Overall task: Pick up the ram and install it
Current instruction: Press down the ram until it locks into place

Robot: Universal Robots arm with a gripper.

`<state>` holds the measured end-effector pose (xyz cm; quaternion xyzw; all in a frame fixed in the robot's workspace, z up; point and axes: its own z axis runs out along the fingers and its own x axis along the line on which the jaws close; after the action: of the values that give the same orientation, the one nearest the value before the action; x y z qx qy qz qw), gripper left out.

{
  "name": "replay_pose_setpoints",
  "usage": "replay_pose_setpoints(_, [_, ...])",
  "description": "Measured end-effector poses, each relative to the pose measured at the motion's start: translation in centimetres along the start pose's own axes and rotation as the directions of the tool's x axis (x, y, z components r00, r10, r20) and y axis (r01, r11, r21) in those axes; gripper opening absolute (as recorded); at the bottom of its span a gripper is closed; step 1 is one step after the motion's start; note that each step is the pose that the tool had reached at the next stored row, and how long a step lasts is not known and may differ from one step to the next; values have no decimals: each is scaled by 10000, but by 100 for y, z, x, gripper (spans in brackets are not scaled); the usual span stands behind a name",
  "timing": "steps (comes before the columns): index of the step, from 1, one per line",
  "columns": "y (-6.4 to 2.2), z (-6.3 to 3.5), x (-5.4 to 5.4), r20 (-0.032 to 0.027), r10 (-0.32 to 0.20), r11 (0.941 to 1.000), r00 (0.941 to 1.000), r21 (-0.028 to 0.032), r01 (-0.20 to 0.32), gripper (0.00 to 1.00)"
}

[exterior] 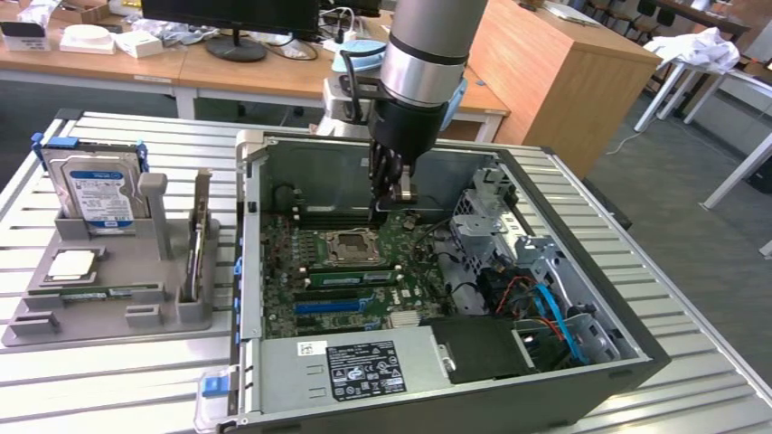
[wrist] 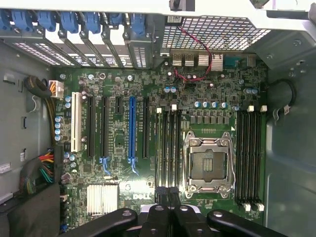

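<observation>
While it hangs inside the open black computer case (exterior: 627, 357), above the green motherboard (wrist: 118, 143), the black gripper (exterior: 397, 193) has its fingers pressed together, grasping nothing visible. One narrow green RAM stick (exterior: 90, 293) lies flat on the grey holder tray (exterior: 36, 330), below the blue-labelled hard drive (exterior: 100, 194).

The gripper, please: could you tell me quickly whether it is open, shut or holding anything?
Gripper: shut, above the motherboard; it holds nothing.
</observation>
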<state>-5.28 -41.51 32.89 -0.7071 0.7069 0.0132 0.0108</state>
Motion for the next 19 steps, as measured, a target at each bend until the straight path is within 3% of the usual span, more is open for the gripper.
replay_pose_setpoints(12, [0,0,0,-1,53,10000,10000,1,-53,10])
replay_pose_setpoints(19, [2,3,0,3,1008,9949,9949,33,-1008,10])
